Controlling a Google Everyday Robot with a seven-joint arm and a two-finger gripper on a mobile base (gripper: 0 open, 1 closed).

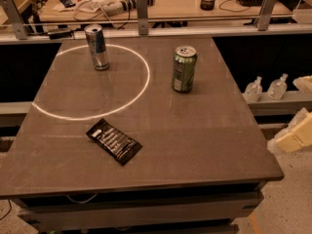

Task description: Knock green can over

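the gripper (296, 136) shows only as cream-coloured pieces at the right edge of the frame, off the table (204, 145) and well apart from the green can (185, 68) (released or clenched, i cannot tell). the green can stands upright in the upper middle, just right of a white circle (148, 78). a blue-and-silver can (97, 47) stands inside that circle at upper left, and a black packet (114, 141) lies flat left of centre.
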